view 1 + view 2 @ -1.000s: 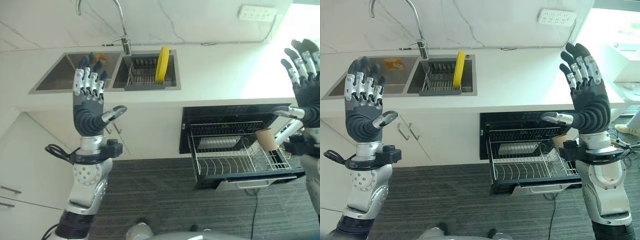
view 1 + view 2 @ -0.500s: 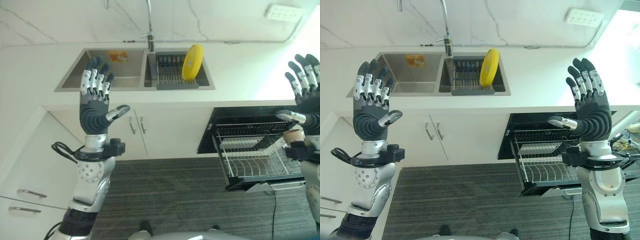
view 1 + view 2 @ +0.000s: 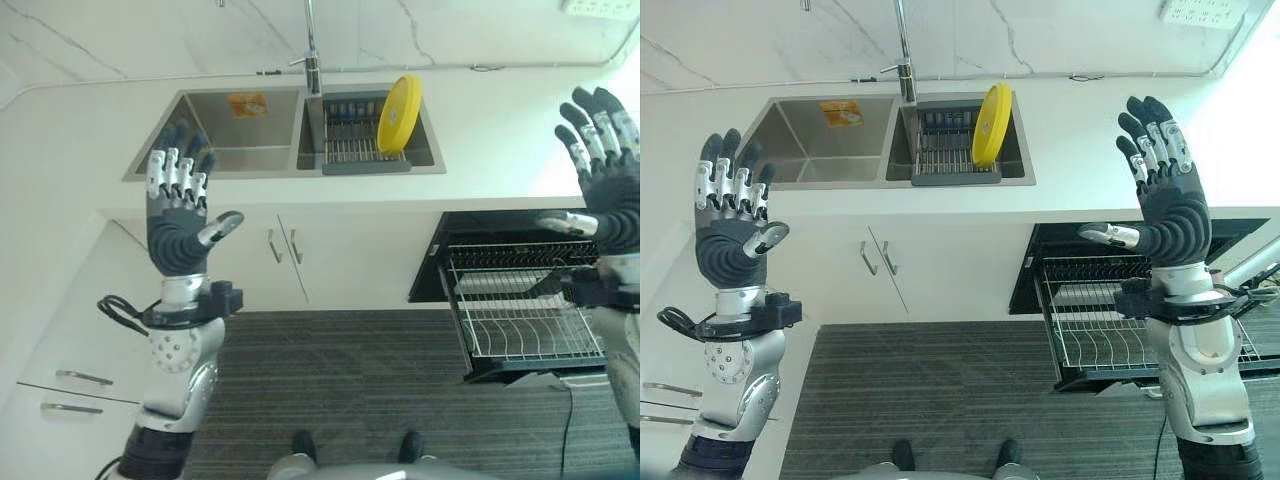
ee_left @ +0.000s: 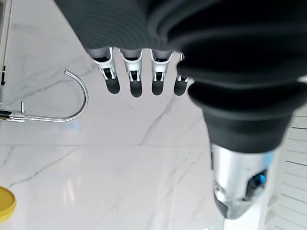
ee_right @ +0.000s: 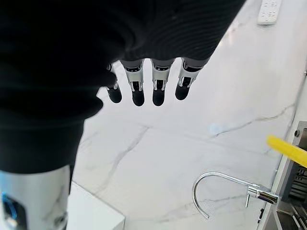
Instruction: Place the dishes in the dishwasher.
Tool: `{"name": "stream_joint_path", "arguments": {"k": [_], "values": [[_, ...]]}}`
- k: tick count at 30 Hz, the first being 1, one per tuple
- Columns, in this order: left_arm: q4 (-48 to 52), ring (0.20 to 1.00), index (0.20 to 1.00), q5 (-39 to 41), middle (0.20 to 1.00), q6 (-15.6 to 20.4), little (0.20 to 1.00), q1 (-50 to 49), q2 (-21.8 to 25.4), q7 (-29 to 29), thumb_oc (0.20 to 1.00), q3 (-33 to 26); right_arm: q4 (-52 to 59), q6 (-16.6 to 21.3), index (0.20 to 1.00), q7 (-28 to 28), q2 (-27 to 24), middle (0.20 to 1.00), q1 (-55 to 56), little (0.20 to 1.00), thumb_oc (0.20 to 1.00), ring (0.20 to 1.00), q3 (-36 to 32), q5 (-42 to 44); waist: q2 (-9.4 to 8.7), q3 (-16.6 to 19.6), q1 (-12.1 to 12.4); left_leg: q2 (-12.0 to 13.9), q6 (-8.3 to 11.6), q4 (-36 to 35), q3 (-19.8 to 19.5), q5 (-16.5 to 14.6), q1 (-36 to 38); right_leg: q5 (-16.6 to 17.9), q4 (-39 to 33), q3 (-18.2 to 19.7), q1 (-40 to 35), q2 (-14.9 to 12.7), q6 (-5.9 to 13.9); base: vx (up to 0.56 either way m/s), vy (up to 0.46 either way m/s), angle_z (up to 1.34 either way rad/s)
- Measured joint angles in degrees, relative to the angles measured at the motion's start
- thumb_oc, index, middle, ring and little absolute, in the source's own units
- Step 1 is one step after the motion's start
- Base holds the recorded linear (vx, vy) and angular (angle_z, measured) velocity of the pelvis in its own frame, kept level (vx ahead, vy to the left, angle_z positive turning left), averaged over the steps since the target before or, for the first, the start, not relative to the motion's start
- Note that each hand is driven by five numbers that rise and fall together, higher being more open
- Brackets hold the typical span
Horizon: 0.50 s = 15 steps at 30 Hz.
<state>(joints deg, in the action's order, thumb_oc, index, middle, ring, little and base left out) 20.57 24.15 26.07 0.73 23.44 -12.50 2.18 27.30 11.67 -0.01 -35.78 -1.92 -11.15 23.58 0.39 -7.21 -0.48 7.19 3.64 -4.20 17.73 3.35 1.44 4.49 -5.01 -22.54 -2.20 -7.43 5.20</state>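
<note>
Plate upright in sink rack, dishwasher rack edge cut off

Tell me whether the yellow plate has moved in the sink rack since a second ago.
No. The yellow plate stands on edge at the same end of the sink rack, right of the faucet. The whole picture shifted, so the camera moved.

Right robot hand raised before white marble wall, fingers straight, holding nothing. Curved chrome faucet beyond fingertips; yellow plate edge near faucet; wall socket on marble.
</note>
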Motion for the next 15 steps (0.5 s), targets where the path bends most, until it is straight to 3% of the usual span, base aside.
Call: {"name": "stream_joint_path", "arguments": {"k": [8, 10, 11, 12, 13, 14, 15], "values": [[1.84, 1.000, 1.000, 1.97, 1.000, -0.20, 1.000, -0.06, 0.01, -0.54, 1.000, -0.96, 0.03, -0.32, 1.000, 1.42, -0.22, 1.000, 0.59, 1.000, 1.000, 1.000, -2.76, 0.57, -0.02, 0.08, -0.97, -0.15, 0.09, -0.53, 0.36, -0.16, 1.91, -0.66, -0.01, 0.40, -1.49, 0.29, 0.44, 0.13, -0.077, -0.02], [1.73, 1.000, 1.000, 2.22, 1.000, -0.78, 1.000, -0.04, 0.08, -0.57, 1.000, -2.73, -0.69, -0.97, 1.000, 2.76, -0.52, 1.000, 0.58, 1.000, 1.000, 1.000, -3.26, 2.58, -1.30, 0.01, -0.53, 0.29, 0.90, 4.98, 0.96, -0.91, -0.08, -2.02, 0.01, 1.50, -1.44, 0.09, 0.12, 0.11, -0.111, -0.10], [1.70, 1.000, 1.000, 2.23, 1.000, -1.05, 1.000, 0.22, 0.37, -0.64, 1.000, -3.44, -1.28, -1.17, 1.000, 3.23, -0.46, 1.000, 0.50, 1.000, 1.000, 1.000, -2.69, 2.56, -3.05, -0.40, -0.13, 0.54, 1.72, 12.61, 0.41, -1.47, -3.63, -3.03, 0.46, 3.10, -1.23, -0.28, -1.33, 0.10, 0.048, 0.02], [1.68, 1.000, 1.000, 2.22, 1.000, -1.28, 1.000, 0.95, 0.60, -0.71, 1.000, -3.48, -2.09, -1.29, 1.000, 3.53, -0.46, 1.000, 0.57, 1.000, 1.000, 1.000, -2.71, 2.52, -4.88, -1.35, 0.03, 1.89, 2.74, 25.06, -1.05, -0.86, -9.53, -4.36, 2.00, 5.58, -0.95, -1.01, -2.84, 0.15, 0.151, 0.12], [1.75, 1.000, 1.000, 2.21, 1.000, -1.22, 1.000, 0.99, 0.53, -0.70, 1.000, -3.16, -2.04, -1.35, 1.000, 3.50, -0.72, 1.000, 0.73, 1.000, 1.000, 1.000, -2.88, 2.47, -5.76, -1.49, 0.24, 2.87, 4.47, 33.51, -3.09, 0.39, -14.37, -4.40, 1.97, 5.92, -1.84, -1.27, -2.89, 0.24, 0.227, -0.01], [1.73, 1.000, 1.000, 2.15, 1.000, -1.17, 1.000, 0.65, 0.37, -0.67, 1.000, -2.53, -2.01, -1.07, 1.000, 3.50, -1.10, 1.000, 0.06, 1.000, 1.000, 1.000, -2.72, 2.41, -4.60, -1.59, 0.86, 5.16, 5.70, 30.70, -4.67, -1.36, -16.52, -4.66, 1.67, 6.18, -2.56, 0.09, -2.47, 0.43, 0.427, -0.28], [1.37, 1.000, 1.000, 2.03, 1.000, -0.90, 1.000, 0.39, 0.24, -0.68, 1.000, -2.58, -2.11, -1.15, 1.000, 3.51, -1.33, 1.000, 0.03, 1.000, 1.000, 1.000, -2.40, 2.44, -1.99, -1.59, 0.69, 7.43, 5.69, 19.51, -3.75, -1.32, -15.95, -4.87, 1.79, 6.32, -2.57, 1.59, -2.53, 0.53, 0.585, -0.50]]}}
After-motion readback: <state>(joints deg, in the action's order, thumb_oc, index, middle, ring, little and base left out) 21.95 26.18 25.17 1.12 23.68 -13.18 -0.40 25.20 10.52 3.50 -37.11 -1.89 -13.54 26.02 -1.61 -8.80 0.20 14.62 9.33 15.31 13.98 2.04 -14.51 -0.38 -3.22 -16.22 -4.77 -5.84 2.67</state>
